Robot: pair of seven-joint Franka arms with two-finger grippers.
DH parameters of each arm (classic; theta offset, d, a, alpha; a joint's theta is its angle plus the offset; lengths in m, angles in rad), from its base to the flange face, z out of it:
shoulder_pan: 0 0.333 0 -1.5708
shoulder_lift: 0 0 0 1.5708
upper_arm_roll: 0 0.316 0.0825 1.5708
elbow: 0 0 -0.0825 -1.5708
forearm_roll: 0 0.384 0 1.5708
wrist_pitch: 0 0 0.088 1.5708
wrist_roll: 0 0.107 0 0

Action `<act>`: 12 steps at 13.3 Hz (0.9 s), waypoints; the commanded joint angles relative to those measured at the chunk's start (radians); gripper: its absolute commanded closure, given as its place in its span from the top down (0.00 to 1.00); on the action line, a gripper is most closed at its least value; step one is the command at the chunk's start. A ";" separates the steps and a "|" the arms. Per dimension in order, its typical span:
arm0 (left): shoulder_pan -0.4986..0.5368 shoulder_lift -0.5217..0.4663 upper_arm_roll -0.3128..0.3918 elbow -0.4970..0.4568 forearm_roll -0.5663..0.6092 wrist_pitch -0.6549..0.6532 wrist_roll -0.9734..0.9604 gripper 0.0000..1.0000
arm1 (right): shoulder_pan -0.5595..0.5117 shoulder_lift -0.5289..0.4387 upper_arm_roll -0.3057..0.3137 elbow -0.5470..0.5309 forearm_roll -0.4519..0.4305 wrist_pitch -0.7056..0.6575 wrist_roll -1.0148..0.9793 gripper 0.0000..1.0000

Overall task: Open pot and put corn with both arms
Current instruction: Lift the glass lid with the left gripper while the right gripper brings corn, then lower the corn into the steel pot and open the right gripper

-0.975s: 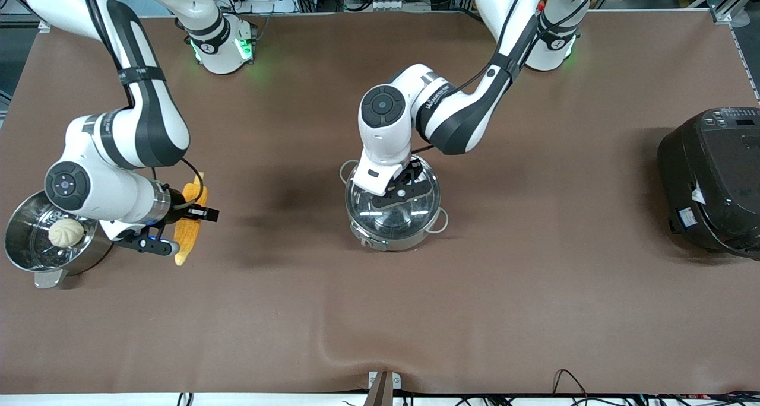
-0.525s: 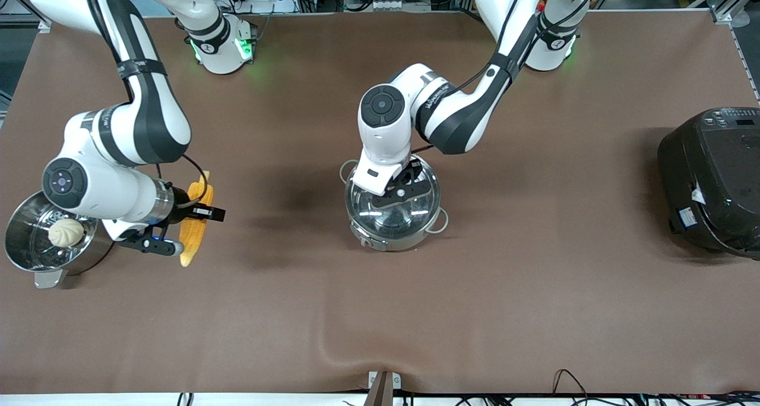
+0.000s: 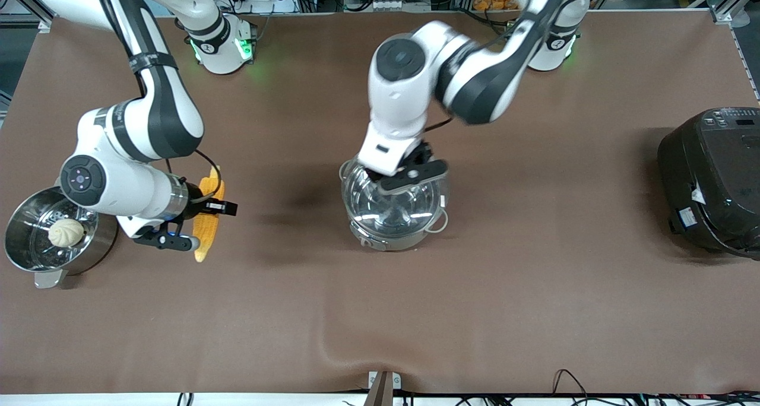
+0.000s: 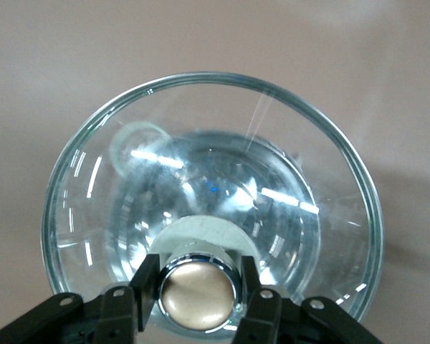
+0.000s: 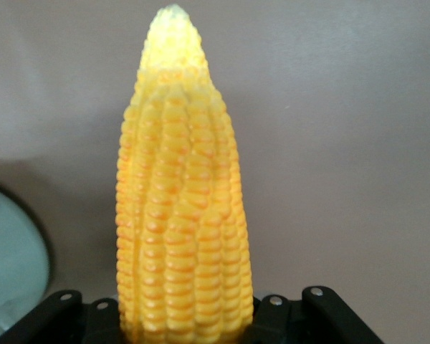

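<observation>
The left gripper [image 3: 409,171] has its fingers [image 4: 254,304] clamped on the copper knob [image 4: 198,289] of the glass lid [image 3: 389,195], and the lid hangs lifted and tilted over the pot [image 3: 395,231], which sits mid-table. Through the glass the left wrist view shows the pot's shiny inside under it. Toward the right arm's end of the table, the right gripper [image 3: 208,213] is closed around the corn [image 3: 209,219], holding it up over the brown table [image 3: 534,287] just beside the steamer pot [image 3: 32,263] with the white bun [image 3: 66,232] inside. In the right wrist view the cob points away from the gripper, tapered tip outward. A black rice cooker [image 3: 712,180] stands at the left arm's end of the table.
</observation>
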 commanded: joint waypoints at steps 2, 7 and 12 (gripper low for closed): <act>0.160 -0.152 -0.008 -0.040 0.005 -0.155 0.263 0.00 | 0.091 -0.005 -0.003 0.034 0.040 -0.019 0.119 0.12; 0.382 -0.183 -0.011 -0.106 0.002 -0.221 0.570 0.00 | 0.321 0.058 -0.004 0.131 0.060 -0.001 0.412 0.13; 0.488 -0.197 -0.011 -0.308 0.015 -0.025 0.665 0.00 | 0.508 0.193 -0.006 0.159 0.051 0.304 0.650 0.15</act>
